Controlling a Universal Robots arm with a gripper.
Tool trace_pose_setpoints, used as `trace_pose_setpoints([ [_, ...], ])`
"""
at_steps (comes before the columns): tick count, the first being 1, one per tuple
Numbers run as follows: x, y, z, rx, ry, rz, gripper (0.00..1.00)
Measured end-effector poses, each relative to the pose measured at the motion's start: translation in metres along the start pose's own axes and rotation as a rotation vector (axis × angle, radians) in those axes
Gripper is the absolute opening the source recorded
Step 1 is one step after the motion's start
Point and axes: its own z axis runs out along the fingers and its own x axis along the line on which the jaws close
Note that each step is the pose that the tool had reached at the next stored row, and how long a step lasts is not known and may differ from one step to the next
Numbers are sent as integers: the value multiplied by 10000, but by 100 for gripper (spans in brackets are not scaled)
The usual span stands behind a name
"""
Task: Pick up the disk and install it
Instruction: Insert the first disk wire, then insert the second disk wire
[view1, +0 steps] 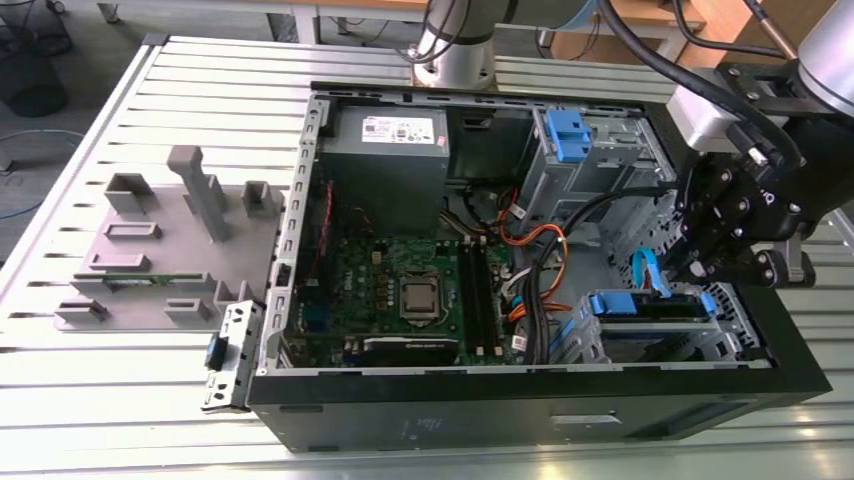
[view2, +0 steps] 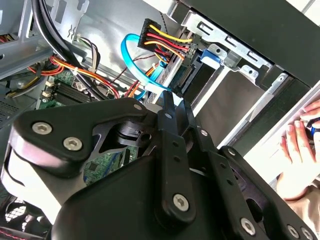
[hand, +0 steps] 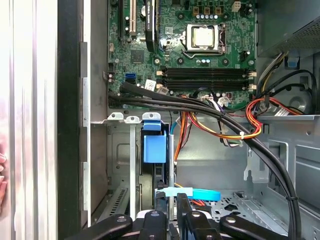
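The disk (view1: 647, 305) sits in the drive cage at the case's front corner on the exterior view's right. Its blue carrier front faces the motherboard, and the cage hides most of the drive. In the first wrist view the blue carrier (hand: 154, 145) stands in the slot just ahead of my fingertips. My black gripper (view1: 727, 250) hangs inside the case beside that cage. In both wrist views its fingers (view2: 170, 107) lie close together, with a thin upright metal strip (hand: 171, 170) of the cage lined up between them. I see nothing gripped.
A light-blue data cable (hand: 200, 194) and a bundle of coloured power wires (view2: 160, 42) run right by the fingers. Black cables (hand: 210, 112) cross above the cage. A second blue carrier (view1: 567, 135) sits in the upper bay. A person's hand (view2: 300, 145) rests outside the case wall.
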Motion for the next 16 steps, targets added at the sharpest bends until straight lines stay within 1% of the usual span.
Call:
trace_pose_setpoints([
  [3, 0, 0, -12, 0, 7, 0, 23],
  [8, 0, 0, -19, 0, 0, 0, 23],
  [16, 0, 0, -20, 0, 0, 0, 23],
])
